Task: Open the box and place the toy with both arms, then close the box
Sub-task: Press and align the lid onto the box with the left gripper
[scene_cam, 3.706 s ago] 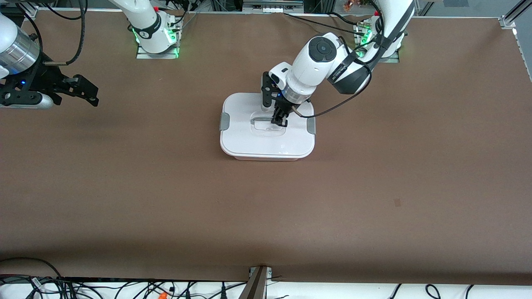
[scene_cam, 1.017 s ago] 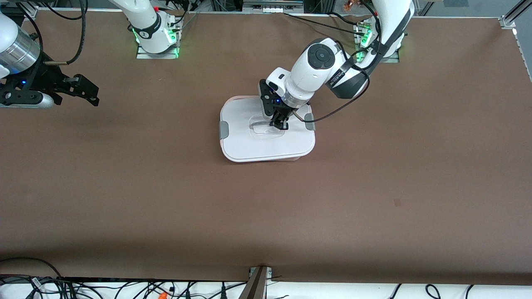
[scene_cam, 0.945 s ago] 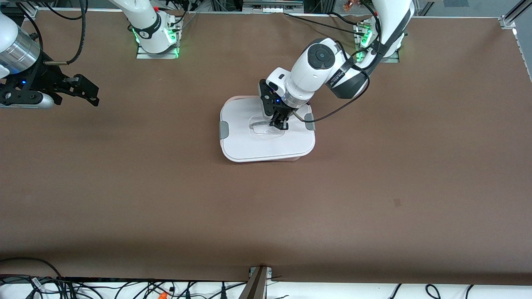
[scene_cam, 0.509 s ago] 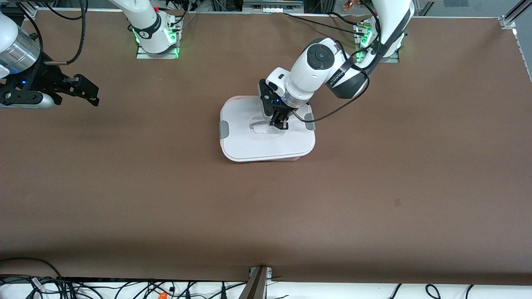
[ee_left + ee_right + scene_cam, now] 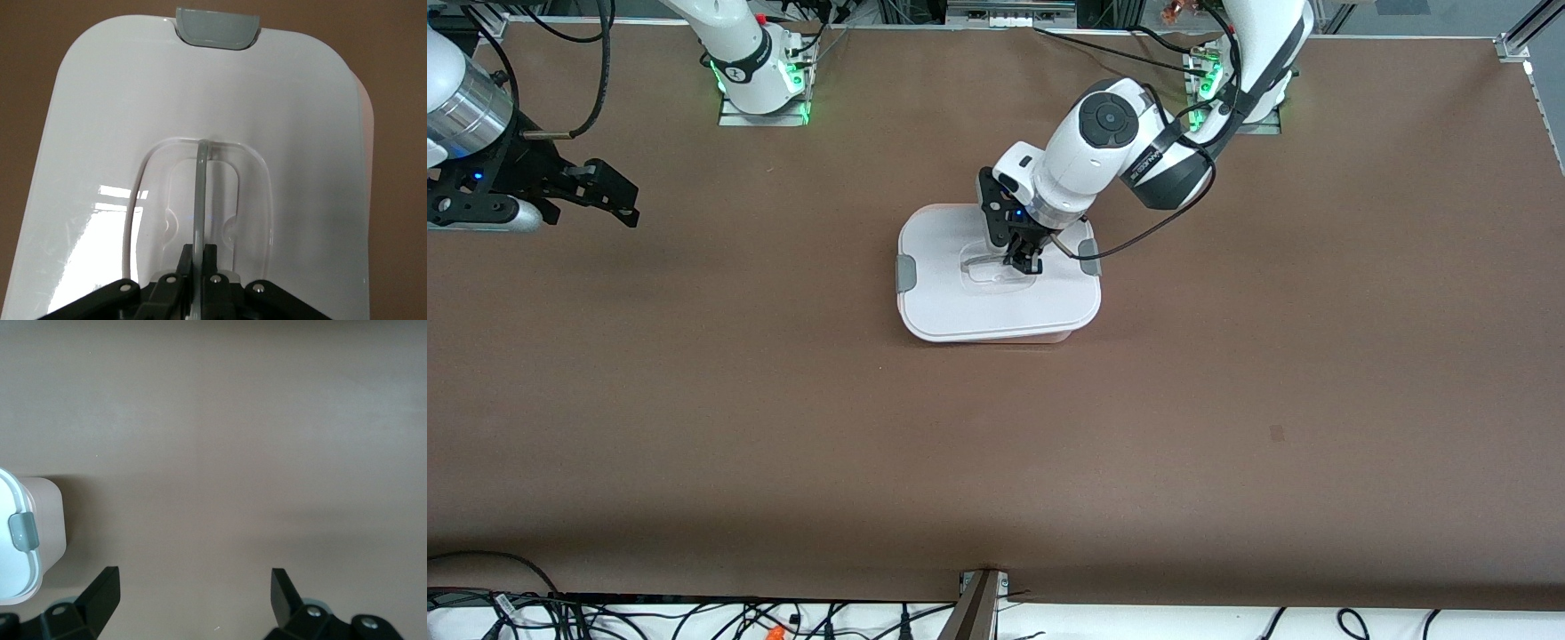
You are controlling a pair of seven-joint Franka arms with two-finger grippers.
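Lowering lid [image 5: 996, 289] by its handle [image 5: 199, 200], left gripper [image 5: 1021, 260] clamped on it | box [image 5: 1040, 337] sitting mid-table, lid skewed, being settled onto the box | right gripper [image 5: 596, 200] waiting, jaws apart | toy unseen; only finishing the closing remaining

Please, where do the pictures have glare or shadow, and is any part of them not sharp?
Front view: even light, with a dark shadow band across the table edge nearest the camera. Left wrist view: a bright window-like glare patch on the lid; the left end effector is close and slightly soft. Right wrist view: the box casts a soft shadow; the right end effector is dark.
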